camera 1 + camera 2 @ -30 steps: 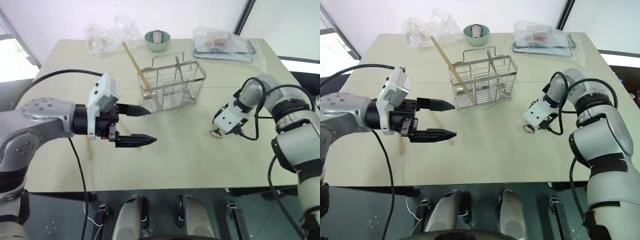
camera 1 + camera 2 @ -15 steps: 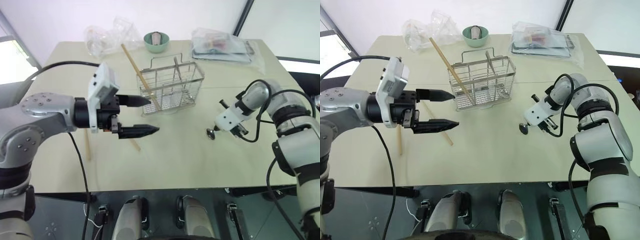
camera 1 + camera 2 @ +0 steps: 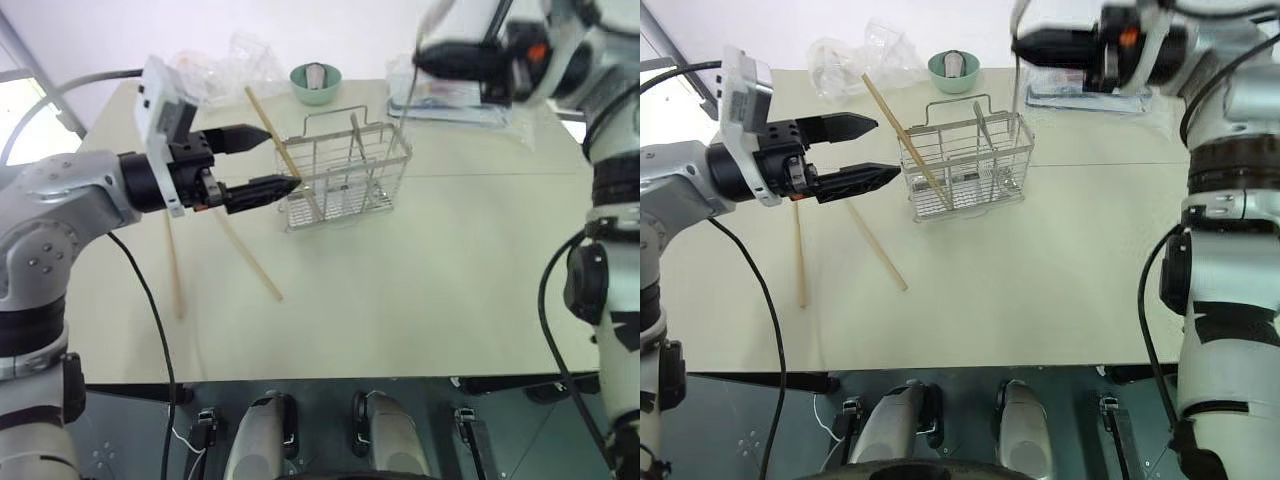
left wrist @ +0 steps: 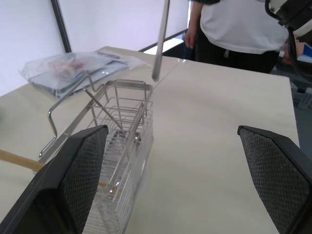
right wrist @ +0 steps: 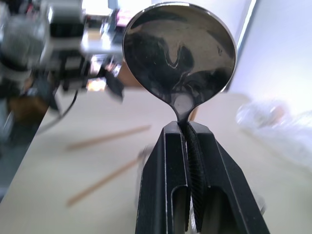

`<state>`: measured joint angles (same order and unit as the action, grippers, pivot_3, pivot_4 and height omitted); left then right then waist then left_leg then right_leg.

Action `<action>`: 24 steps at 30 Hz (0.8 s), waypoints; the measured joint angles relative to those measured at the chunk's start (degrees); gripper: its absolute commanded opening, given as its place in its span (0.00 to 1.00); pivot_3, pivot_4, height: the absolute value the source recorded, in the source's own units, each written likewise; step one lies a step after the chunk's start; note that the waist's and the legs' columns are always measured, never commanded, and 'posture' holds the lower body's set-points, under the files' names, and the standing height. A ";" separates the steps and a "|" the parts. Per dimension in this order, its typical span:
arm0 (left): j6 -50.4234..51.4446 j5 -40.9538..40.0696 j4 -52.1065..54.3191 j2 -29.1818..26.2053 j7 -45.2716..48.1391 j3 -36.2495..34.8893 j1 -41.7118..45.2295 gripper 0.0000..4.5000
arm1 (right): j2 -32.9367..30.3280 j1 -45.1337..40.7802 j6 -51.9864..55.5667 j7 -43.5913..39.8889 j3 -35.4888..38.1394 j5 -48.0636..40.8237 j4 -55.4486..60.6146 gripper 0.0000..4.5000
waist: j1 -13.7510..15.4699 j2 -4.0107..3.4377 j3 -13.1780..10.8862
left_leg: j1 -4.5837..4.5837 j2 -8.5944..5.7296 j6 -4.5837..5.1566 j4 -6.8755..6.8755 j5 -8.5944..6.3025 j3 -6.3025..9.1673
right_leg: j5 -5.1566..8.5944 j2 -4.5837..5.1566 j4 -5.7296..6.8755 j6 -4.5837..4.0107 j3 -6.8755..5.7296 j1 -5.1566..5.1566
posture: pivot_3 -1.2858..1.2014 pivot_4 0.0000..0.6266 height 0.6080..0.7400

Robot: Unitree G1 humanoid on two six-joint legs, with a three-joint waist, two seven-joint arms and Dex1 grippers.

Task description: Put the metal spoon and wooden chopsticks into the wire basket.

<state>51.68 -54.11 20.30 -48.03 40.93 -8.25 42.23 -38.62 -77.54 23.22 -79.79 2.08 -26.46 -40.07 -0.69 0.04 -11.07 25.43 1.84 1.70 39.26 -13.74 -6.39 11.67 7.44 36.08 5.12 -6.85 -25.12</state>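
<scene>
My right gripper [image 3: 1020, 45] is raised above the table, pointing left, shut on the neck of the metal spoon [image 5: 179, 53]. The spoon's bowl is up and its thin handle [image 4: 161, 39] hangs down over the far right end of the wire basket [image 3: 345, 170]. One of the wooden chopsticks [image 3: 268, 122] leans in the basket's left end. Two more chopsticks [image 3: 245, 255] [image 3: 175, 265] lie flat on the table to the basket's left. My left gripper [image 3: 278, 160] hangs open and empty just left of the basket, pointing at it.
A mint-green bowl [image 3: 315, 82] sits behind the basket. Crumpled clear plastic bags [image 3: 215, 65] lie at the back left and a bagged flat tray [image 3: 455, 92] at the back right. A person [image 4: 239, 24] stands beyond the table's right side.
My right gripper closed on the spoon on the table at the right, then lifted it high and leftward, turning the wrist. My left gripper rose and moved closer to the basket, staying open.
</scene>
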 measured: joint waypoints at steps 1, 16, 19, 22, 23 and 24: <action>-0.12 0.23 -0.06 0.04 0.20 0.03 0.27 1.00 | 1.15 0.16 -1.12 1.74 0.41 0.67 -1.15 0.01 | -0.04 0.00 0.00 | 0.00 -0.01 0.00 0.00 0.00 -0.03 | 0.00 0.01 0.01 0.00 0.01 -0.02 | 0.52 0.24 0.75; -0.37 1.52 0.13 1.05 -0.17 0.08 1.33 1.00 | 8.80 7.39 -14.49 14.25 -0.18 11.94 -14.07 0.40 | -0.15 -0.01 -0.02 | 0.12 -0.01 0.01 -0.04 0.04 -0.14 | 0.00 -0.01 0.04 0.02 0.06 -0.15 | 0.52 0.24 0.75; 0.62 1.05 0.44 1.05 -1.76 -0.61 1.31 1.00 | 9.06 8.07 -13.48 15.07 0.05 12.11 -13.52 0.62 | -0.25 -0.02 -0.03 | 0.12 0.00 0.00 -0.05 0.04 -0.12 | 0.00 -0.02 0.05 0.02 0.06 -0.17 | 0.52 0.24 0.75; 1.46 0.87 0.79 1.06 -4.26 -2.44 1.28 1.00 | 8.71 7.99 -11.87 16.22 1.45 11.62 -12.27 0.62 | -0.19 -0.02 -0.03 | 0.10 0.00 0.00 -0.05 0.04 -0.12 | 0.00 -0.02 0.04 0.02 0.06 -0.15 | 0.52 0.24 0.75; 1.76 0.82 0.82 1.06 -5.14 -2.93 1.28 1.00 | 8.43 7.91 -11.20 16.55 1.90 11.52 -11.93 0.62 | -0.12 -0.02 -0.03 | 0.11 0.00 0.00 -0.05 0.04 -0.11 | 0.00 -0.02 0.04 0.02 0.06 -0.15 | 0.52 0.24 0.75; 1.97 0.81 0.82 1.06 -5.98 -3.37 1.25 1.00 | 8.17 7.73 -10.73 16.71 2.46 11.41 -11.79 0.62 | -0.08 -0.02 -0.03 | 0.11 0.00 0.00 -0.05 0.04 -0.11 | 0.00 -0.02 0.04 0.02 0.06 -0.15 | 0.52 0.24 0.75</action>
<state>53.65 -53.30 21.13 -46.98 34.95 -11.62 43.48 -30.45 -69.82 12.49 -63.08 4.53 -15.05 -51.86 -0.77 0.02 -11.10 25.54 1.84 1.70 39.21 -13.70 -6.50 11.67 7.42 36.12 5.14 -6.79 -25.27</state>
